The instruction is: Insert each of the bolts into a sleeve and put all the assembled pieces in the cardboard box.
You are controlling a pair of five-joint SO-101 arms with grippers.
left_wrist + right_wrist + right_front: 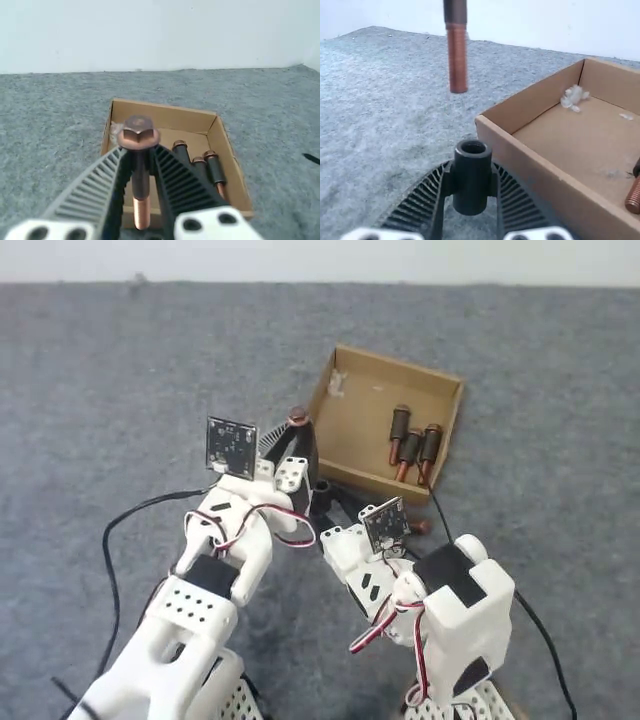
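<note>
My left gripper (141,172) is shut on a copper bolt (139,170), held upright with its hex head up, just in front of the cardboard box (220,130). In the high view the bolt (297,420) hangs beside the box's near-left wall (318,405). My right gripper (471,185) is shut on a black sleeve (471,172), upright with its bore facing up. The bolt's threaded tip (457,57) hangs above and slightly farther off than the sleeve, apart from it. The sleeve (322,492) sits below the bolt in the high view. Three assembled pieces (413,445) lie in the box.
A grey carpeted surface (120,390) surrounds the box, open to the left and the far side. A small white scrap (572,96) lies on the box floor. Black cables (115,540) trail from both arms near the front.
</note>
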